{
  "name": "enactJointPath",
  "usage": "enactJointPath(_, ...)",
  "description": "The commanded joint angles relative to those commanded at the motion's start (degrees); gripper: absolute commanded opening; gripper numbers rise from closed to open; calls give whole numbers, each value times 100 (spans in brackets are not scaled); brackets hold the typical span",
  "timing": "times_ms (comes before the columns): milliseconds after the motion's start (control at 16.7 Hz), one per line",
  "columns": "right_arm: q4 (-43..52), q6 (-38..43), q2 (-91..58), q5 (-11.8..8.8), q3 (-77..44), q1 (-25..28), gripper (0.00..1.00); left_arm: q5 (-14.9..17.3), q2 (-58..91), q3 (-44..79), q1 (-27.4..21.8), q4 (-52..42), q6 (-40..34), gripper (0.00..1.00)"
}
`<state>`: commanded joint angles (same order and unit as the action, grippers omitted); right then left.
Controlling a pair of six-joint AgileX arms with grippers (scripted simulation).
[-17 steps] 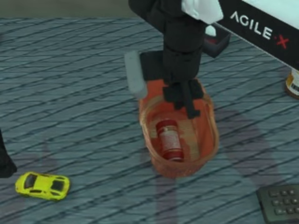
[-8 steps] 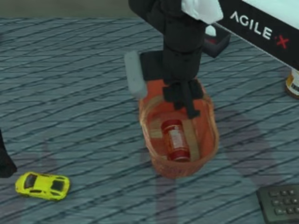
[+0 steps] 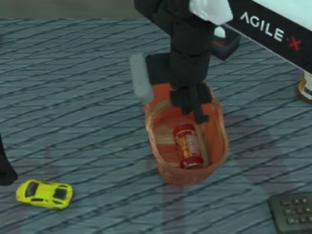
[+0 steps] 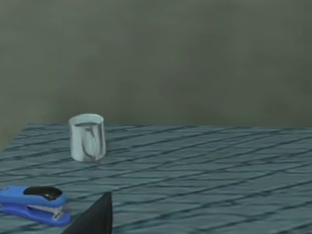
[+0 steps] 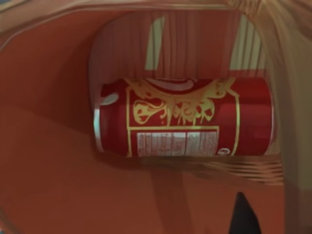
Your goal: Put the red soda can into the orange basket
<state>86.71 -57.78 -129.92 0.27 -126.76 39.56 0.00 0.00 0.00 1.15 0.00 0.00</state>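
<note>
The small red cylindrical soda can with its gold-and-cream label (image 3: 188,145) is lying on its side on the pale slatted bottom of the large oval orange-brown woven basket (image 3: 155,139), toward the top view's right half of the interior and touching the arched handle's strip that crosses there. In the right wrist view the can (image 5: 183,122) is filling the middle of the picture, resting flat against the basket's floor with the orange wall (image 5: 44,97) curving around it; it is lying free, with nothing gripping it. By my reading, the placing itself is done, since the can is sitting wholly inside the rim.

The right gripper (image 3: 191,105) is hanging over the basket's far end, above the rim and just beside the can's far end, most likely because that is where it took hold of the basket. Its jaws are closed on the basket, holding it, and only a dark fingertip (image 5: 242,214) is showing at the edge of the right wrist view. The sensible remaining move would be shifting the held basket to the right and back.

The left arm is sitting parked at the top view's left edge, and I cannot tell how its jaws are standing. Its wrist camera is looking across the grey-blue slatted tabletop (image 4: 204,165) at a shiny metal mug (image 4: 87,137) and a blue stapler (image 4: 33,204).
</note>
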Motion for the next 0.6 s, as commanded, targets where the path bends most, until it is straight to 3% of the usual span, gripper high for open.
enactJointPath(240, 99, -20, -22, 3, -105, -21, 0, 0, 0, 0, 0, 0, 0, 100)
enactJointPath(600, 1165, -200, -91, 2, -1257, -143, 0, 0, 0, 0, 0, 0, 0, 100)
